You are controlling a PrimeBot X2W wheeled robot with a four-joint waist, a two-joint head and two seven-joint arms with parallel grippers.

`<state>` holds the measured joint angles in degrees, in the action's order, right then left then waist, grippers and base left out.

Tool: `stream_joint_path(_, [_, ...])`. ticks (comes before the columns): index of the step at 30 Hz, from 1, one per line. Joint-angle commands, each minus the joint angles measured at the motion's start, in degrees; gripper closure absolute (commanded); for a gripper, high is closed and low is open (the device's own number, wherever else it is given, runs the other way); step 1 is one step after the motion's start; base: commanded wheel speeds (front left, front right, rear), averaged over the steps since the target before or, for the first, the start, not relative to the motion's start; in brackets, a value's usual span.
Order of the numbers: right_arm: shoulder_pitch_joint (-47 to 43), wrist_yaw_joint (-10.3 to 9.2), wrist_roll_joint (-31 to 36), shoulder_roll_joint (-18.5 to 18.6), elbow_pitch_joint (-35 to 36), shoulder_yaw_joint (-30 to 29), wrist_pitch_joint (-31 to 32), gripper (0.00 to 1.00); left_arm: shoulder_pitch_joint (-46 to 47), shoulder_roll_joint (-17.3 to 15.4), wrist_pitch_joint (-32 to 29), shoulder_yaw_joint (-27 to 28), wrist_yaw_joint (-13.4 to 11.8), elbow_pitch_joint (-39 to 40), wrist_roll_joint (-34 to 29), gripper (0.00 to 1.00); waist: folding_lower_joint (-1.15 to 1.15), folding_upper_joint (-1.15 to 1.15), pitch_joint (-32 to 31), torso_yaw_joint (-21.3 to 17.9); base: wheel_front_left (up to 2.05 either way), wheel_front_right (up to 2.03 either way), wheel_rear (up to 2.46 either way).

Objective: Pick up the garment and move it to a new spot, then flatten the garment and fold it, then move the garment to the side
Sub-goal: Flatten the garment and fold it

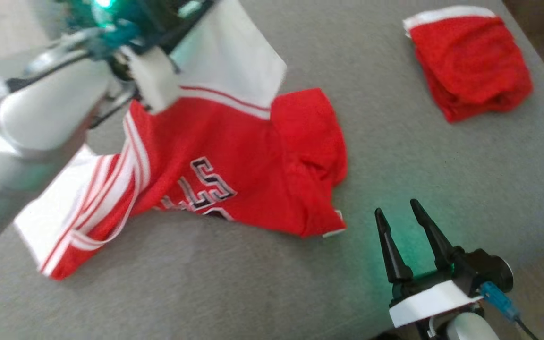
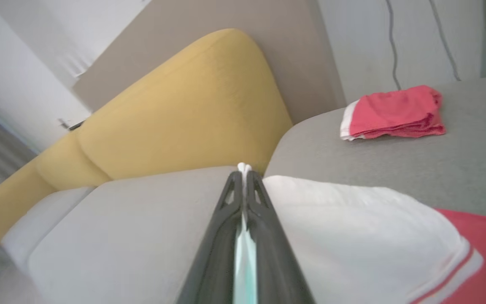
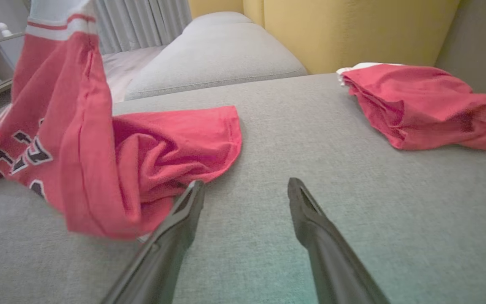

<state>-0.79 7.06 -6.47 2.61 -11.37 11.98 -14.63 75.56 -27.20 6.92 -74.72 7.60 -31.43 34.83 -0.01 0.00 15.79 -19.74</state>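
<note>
The left end effector (image 2: 243,171) pinches the garment (image 1: 253,156); lift it clear first. The right end effector (image 1: 396,207) stands wide, hem just beside it.

Folded red cloth (image 1: 470,61) on grey sofa (image 1: 418,165), yellow backrest (image 2: 175,109) behind

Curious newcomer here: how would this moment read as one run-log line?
left gripper: shut on red jersey, edge raised | right gripper: open, empty | folded red garment: lying apart

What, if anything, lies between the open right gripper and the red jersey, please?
Nothing visible does: only bare grey cushion separates the right gripper from the red jersey. The folded red garment lies well off to the side.
</note>
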Motion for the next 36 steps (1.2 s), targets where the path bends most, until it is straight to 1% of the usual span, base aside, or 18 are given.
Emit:
stream_joint_path(1, [-0.3, 0.43, 0.3, 0.7, 1.2, 1.0, -0.4, 0.00, 3.1, -2.1, 1.3, 2.9, -0.1, -0.3, 0.5, 1.00, 0.01, 0.00, -3.9, 4.6, 0.00, 0.00, 0.00])
stream_joint_path(5, [-1.4, 0.43, 0.4, 1.5, 0.8, 1.6, -0.4, 0.00, 2.8, -4.9, 3.5, 3.9, -0.4, -3.1, 1.1, 1.00, 0.01, 0.00, -5.5, 7.1, 0.00, 0.00, 0.00])
stream_joint_path(9, [-2.4, 0.43, -0.1, 2.2, 0.2, 2.2, -0.4, 0.00, 1.9, -7.3, 4.5, 4.5, -1.9, -4.6, 1.3, 1.00, 0.01, 0.00, -6.4, 9.2, 0.00, 0.00, 0.00])
stream_joint_path(14, [-2.8, 0.43, -0.5, 2.8, -0.6, 3.5, -0.4, 0.00, 0.5, -9.0, 5.6, 5.7, -3.8, -6.3, 2.1, 1.00, 0.01, 0.00, -7.4, 11.2, 0.00, 0.00, 0.00])
stream_joint_path(19, [-2.7, 0.43, -1.4, 3.6, -1.7, 6.4, -0.4, 0.00, -0.9, -9.2, 6.2, 5.8, -3.9, -7.6, 2.8, 1.00, 0.01, 0.00, -8.4, 12.2, 0.00, 0.00, 0.00])
stream_joint_path(24, [-0.4, 0.43, -2.1, 5.3, -4.4, 13.5, -0.4, 0.00, -0.6, -8.8, 6.6, 5.9, -4.2, -8.2, 2.8, 1.00, 0.01, 0.00, -8.0, 12.6, 0.00, 0.00, 0.00])
stream_joint_path(28, [2.4, 0.43, -3.5, 5.4, -7.5, 17.8, -0.4, 0.00, 0.0, -8.4, 6.9, 6.0, -4.2, -8.6, 2.6, 1.00, 0.01, 0.00, -7.4, 12.8, 0.00, 0.00, 0.00])
stream_joint_path(32, [5.4, 0.43, -4.1, 5.2, -12.4, 18.9, -0.4, 0.00, 0.9, -7.9, 7.1, 6.1, -4.3, -9.1, 2.4, 1.00, 0.01, 0.00, -6.9, 13.2, 0.00, 0.00, 0.00])
stream_joint_path(33, [5.4, 0.43, -4.1, 5.2, -12.4, 18.9, -0.4, 0.00, 0.9, -7.9, 7.1, 6.1, -4.3, -9.1, 2.4, 1.00, 0.01, 0.00, -6.9, 13.2, 0.00, 0.00, 0.00])
stream_joint_path(36, [7.3, 0.43, -4.5, 4.7, -15.6, 19.0, -0.4, 0.00, 1.4, -7.7, 7.2, 6.1, -4.2, -9.3, 2.2, 1.00, 0.01, 0.00, -6.5, 13.6, 0.00, 0.00, 0.00])
